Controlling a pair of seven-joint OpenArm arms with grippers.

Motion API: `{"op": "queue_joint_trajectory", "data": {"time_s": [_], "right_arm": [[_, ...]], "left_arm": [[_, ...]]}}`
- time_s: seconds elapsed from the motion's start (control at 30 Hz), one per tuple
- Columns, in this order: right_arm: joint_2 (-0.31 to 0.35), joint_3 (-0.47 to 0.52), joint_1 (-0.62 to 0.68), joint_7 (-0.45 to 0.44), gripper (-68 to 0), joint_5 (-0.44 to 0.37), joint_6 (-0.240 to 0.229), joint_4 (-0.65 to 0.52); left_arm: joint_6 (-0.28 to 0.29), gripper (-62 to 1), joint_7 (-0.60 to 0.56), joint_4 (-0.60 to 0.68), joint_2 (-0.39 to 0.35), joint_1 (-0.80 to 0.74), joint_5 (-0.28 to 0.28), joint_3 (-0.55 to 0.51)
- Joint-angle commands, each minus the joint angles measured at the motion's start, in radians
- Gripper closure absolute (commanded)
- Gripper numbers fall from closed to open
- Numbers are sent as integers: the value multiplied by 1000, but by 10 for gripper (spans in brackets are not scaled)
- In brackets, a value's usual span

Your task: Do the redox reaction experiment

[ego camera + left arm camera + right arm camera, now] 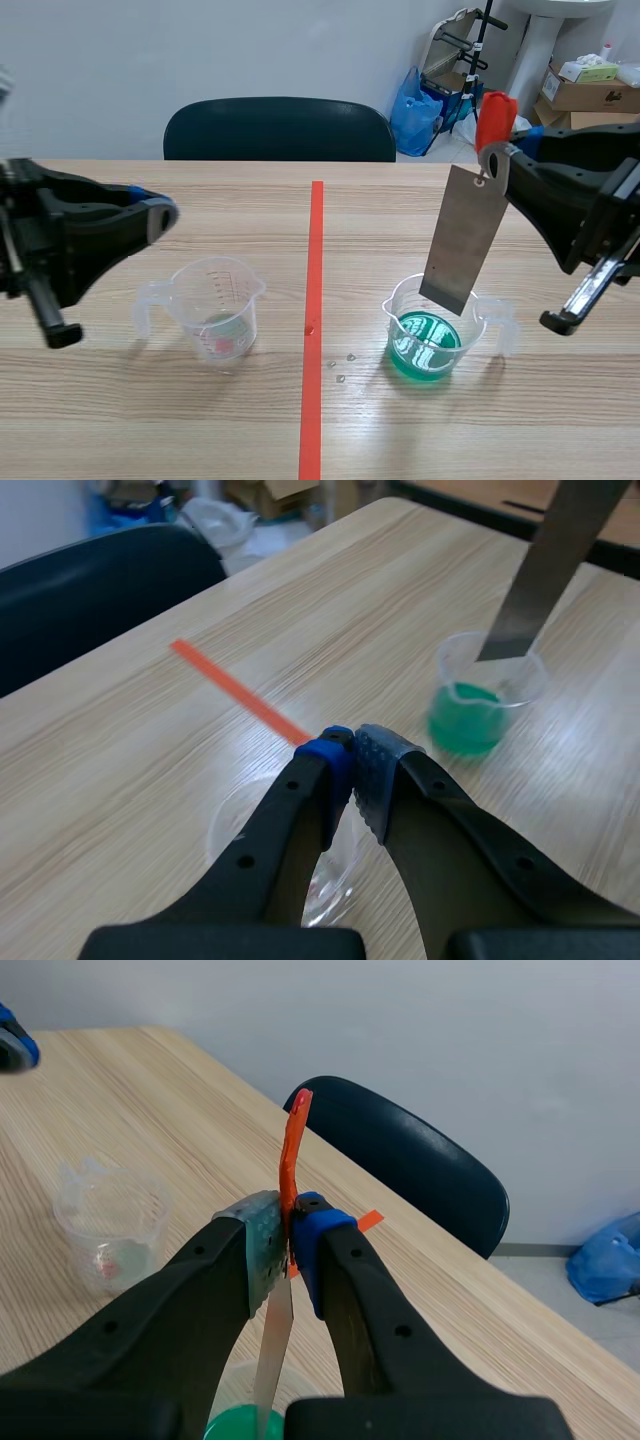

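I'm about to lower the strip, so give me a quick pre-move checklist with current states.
1. Right gripper shut on the metal strip near its orange-taped top: ok.
2. Strip's lower end within the rim of the beaker: ok.
3. Strip tip touching the green liquid: cannot tell.
4. Beaker upright: ok.
5. Left gripper shut on nothing, above the other beaker, away from the strip: ok.
6. Table dry: not ok, what look like drops lie beside the beaker.

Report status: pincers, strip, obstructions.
Left pincer shut, empty, over clear beaker. Right pincer shut on metal strip, lower end at green-liquid beaker rim. Nothing between strip and liquid.
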State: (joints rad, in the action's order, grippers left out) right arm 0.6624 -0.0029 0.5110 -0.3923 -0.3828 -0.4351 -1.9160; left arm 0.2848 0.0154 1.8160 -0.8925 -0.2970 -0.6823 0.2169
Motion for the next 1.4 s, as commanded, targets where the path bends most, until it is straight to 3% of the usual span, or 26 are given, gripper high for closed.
{"op": "queue_joint_trajectory", "data": {"time_s": [0.0, 0.2, 0.53, 0.97, 1.1, 1.37], "right_arm": [[16, 4, -7, -18, -13, -10, 0, -10], [16, 4, -7, -18, -13, -10, 0, -10], [16, 4, -7, -18, -13, -10, 0, -10], [16, 4, -7, -18, -13, -10, 0, -10], [16, 4, -7, -18, -13, -10, 0, -10], [16, 4, -7, -18, -13, -10, 0, -10]], "left_arm": [[-2, -21, 10, -30, 34, 61, -7, 59], [-3, -21, 56, -133, 129, 293, -7, 309], [-5, -21, 117, -272, 319, 510, -7, 521], [-11, -21, 166, -389, 497, 598, -6, 615], [-37, -21, 165, -417, 521, 600, -6, 615], [-35, -21, 165, -443, 529, 600, -6, 614]]}}
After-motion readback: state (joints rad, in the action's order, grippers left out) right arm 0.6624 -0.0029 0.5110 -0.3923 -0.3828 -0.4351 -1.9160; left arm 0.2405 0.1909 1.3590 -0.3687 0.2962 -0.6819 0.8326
